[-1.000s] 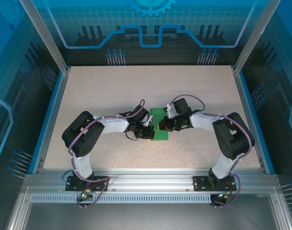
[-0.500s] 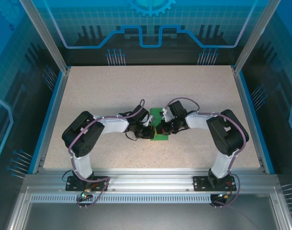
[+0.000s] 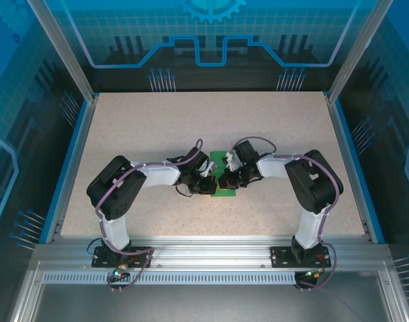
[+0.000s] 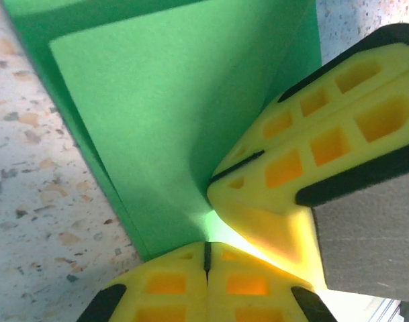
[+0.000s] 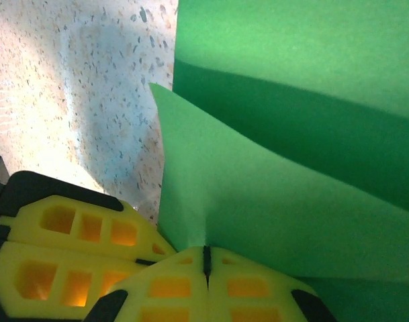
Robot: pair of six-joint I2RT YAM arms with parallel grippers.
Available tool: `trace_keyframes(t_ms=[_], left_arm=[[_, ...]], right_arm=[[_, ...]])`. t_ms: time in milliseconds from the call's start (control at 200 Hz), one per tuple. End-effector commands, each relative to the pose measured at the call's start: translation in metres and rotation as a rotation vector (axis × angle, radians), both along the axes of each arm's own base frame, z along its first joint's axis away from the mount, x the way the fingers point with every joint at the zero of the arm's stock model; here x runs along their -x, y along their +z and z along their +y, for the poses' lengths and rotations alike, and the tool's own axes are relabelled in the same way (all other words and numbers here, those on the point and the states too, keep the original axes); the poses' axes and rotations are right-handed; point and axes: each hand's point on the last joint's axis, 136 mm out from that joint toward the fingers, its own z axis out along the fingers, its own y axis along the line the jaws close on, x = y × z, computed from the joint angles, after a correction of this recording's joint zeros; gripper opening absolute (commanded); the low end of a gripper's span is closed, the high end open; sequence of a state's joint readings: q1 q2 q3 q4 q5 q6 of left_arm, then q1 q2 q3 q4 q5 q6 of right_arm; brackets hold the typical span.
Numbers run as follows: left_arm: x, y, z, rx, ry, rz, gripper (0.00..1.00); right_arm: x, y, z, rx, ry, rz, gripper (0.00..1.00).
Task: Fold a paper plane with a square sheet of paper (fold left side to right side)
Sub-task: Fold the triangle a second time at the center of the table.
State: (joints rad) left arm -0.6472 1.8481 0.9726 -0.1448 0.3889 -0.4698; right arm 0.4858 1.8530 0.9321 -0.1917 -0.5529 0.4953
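Observation:
The square sheet of paper [image 3: 221, 159] is green and lies at mid-table, mostly hidden under the two wrists. My right gripper [image 5: 205, 249] is shut on a raised flap of the sheet [image 5: 291, 201], which puckers up from the fingertips. Tip to tip with it, my left gripper [image 4: 206, 245] is shut, its tips pinching the paper [image 4: 164, 114] too. The right gripper's yellow fingers [image 4: 291, 161] reach in from the right in the left wrist view. From above, the left gripper [image 3: 214, 185] and right gripper [image 3: 223, 181] meet over the sheet.
The speckled beige table [image 3: 157, 127] is bounded by blue rails left and right and a transparent back wall. Both arm bases stand on the aluminium frame at the near edge.
The right arm has swung leftward, carrying its gripper toward the left gripper. Less green paper shows from above. The left arm has stayed put.

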Motion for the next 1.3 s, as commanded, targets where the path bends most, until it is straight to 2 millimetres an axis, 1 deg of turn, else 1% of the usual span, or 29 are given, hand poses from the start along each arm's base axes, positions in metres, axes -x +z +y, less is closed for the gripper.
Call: trace_keyframes(t_ms=[0, 295, 885, 1145, 1296], left_arm=[[0.011, -0.025, 0.018, -0.099, 0.014, 0.039, 0.0], [0.013, -0.03, 0.019, -0.105, 0.015, 0.048, 0.0], [0.015, -0.034, 0.021, -0.112, 0.014, 0.053, 0.0], [0.016, -0.033, 0.022, -0.113, 0.015, 0.053, 0.0], [0.016, -0.033, 0.022, -0.111, 0.014, 0.051, 0.0]], right_arm=[[0.005, -0.013, -0.01, 0.082, 0.016, 0.019, 0.0], [-0.011, -0.018, -0.028, 0.111, -0.019, 0.018, 0.0], [-0.047, -0.015, -0.059, 0.134, -0.066, 0.015, 0.0], [-0.063, -0.015, -0.081, 0.148, -0.1, 0.014, 0.0], [-0.07, -0.019, -0.093, 0.162, -0.12, 0.018, 0.0]])
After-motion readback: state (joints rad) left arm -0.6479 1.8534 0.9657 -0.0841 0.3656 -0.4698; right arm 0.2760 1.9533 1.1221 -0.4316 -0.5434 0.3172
